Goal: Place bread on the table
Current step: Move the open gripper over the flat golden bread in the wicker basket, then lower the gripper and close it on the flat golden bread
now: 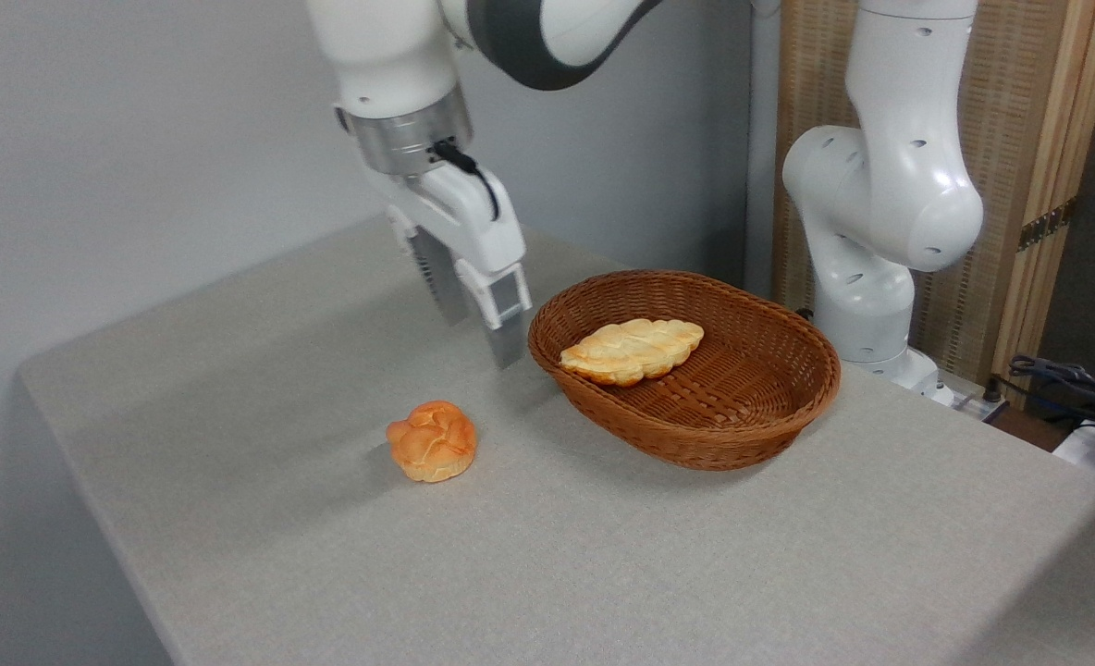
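The Panda arm (880, 185) has glossy white rounded shells dotted with small dark screw recesses, and a dark grey band at one joint. A brushed silver ring joins the wrist to the white hand (483, 319), where a black cable loops from a plug. Its two fingers (508, 324) are flat grey blades.

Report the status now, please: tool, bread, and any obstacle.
Tool open, empty, hanging left of the basket. Bread lies in the basket, not yet gripped. Round bun on the table, apart, not blocking.
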Controlling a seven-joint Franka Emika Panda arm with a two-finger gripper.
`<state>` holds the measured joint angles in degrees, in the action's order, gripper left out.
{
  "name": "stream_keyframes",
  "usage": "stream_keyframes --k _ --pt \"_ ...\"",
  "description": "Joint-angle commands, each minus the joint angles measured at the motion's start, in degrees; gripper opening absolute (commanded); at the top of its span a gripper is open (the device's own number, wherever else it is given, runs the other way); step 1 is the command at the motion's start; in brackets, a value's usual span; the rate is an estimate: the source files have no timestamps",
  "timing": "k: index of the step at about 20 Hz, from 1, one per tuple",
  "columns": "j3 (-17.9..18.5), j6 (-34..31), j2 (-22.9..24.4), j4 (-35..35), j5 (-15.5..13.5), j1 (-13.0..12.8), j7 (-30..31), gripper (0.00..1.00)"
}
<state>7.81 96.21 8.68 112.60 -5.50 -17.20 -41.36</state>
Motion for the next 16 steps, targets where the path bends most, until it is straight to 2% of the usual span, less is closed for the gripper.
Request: stream_keyframes --k 1,4,7,10,16 --pt "0.28 -1.02 7.82 8.84 -0.12 -0.38 -2.15 1.0" --pt "-0.07 -1.2 12.4 15.35 -0.12 -0.47 -2.58 1.0" --pt "-2.7 -1.11 14.17 20.27 -0.03 -0.38 -3.2 1.0" --pt "-4.55 -0.93 14.79 23.01 2.16 -0.38 -6.0 1.0" --pt "-5.43 2.58 14.08 25.56 2.25 -0.29 -8.2 1.0"
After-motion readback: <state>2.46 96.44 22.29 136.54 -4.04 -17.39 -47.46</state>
